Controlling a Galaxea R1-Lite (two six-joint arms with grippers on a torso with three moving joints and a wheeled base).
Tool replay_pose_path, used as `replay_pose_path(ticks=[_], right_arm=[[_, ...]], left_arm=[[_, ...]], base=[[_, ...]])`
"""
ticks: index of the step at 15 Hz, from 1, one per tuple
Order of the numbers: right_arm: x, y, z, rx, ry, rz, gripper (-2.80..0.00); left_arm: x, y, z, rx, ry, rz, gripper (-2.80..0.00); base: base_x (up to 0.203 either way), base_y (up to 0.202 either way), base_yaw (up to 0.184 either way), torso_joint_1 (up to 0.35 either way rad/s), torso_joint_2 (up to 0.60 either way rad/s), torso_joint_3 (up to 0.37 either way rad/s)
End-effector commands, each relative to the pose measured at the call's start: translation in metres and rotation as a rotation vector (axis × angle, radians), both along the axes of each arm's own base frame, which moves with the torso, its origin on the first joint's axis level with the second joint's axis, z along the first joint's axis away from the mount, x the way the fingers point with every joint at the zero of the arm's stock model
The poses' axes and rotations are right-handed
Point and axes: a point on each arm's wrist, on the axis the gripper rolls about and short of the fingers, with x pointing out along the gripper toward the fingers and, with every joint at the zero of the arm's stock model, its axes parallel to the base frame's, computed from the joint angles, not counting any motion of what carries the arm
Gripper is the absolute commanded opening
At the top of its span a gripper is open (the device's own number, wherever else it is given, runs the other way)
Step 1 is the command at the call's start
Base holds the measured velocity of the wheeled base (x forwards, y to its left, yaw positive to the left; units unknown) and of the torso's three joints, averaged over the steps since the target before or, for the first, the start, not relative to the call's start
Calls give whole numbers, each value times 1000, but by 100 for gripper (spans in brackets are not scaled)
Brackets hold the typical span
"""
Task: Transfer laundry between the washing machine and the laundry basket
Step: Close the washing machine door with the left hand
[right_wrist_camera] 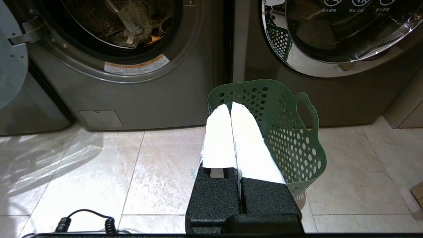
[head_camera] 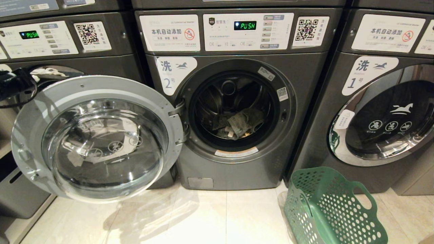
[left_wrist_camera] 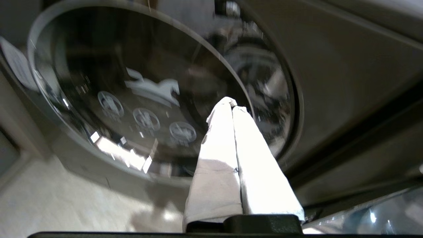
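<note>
**Laundry room, machine 2 open, basket waiting**

Pale floor tiles (head_camera: pixel 203 217) run before a row of dark grey front-loaders.

- Washing machine (head_camera: pixel 237 169), label 2: middle of the row, its round door (head_camera: pixel 98 139) swung fully open to the robot's left, glass bowl facing out.
- Laundry (head_camera: pixel 239 123): grey-green garments heaped at the bottom of the drum, toward the front (a small patch of orange shows under them in the right wrist view).
- Laundry basket (head_camera: pixel 332 206): green, perforated, standing on the floor in front of the machine marked 1 (head_camera: pixel 373 112), just right of the open drum; I cannot see anything inside it.
- Left pincer (left_wrist_camera: pixel 231 105): white-covered fingers pressed together, holding nothing, pointed at the closed door of the left-hand machine (left_wrist_camera: pixel 158 99); the arm shows at the far left of the head view, behind the open door.
- Right pincer (right_wrist_camera: pixel 230 107): fingers together, empty, hanging low over the floor with the basket just beyond its tips.
- Coiled black cable (right_wrist_camera: pixel 86 221): at the near edge of the right wrist view.
</note>
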Motion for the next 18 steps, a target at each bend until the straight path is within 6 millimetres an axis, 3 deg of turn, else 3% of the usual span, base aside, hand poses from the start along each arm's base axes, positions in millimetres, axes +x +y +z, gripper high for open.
replay_pose_path(ticks=[1,7,11,14,18], right_arm=[[0,0,0,0,0,0,-280],[0,0,0,0,0,0,-280],[0,0,0,-1,-1,0,-280],[0,0,0,-1,1,0,-280],[0,0,0,0,0,0,-280]], left_arm=[[-1,-1,-5,-65,72,-34,-280],[-42,-29,6,-261,329,-125,-280],[-79,-61,26,-346,425,-238,-280],[-116,-101,38,-420,531,-349,-280],[-163,-178,37,-407,652,-581,-280]], base=[[0,0,0,0,0,0],[0,0,0,0,0,0],[0,0,0,0,0,0],[0,0,0,0,0,0],[0,0,0,0,0,0]])
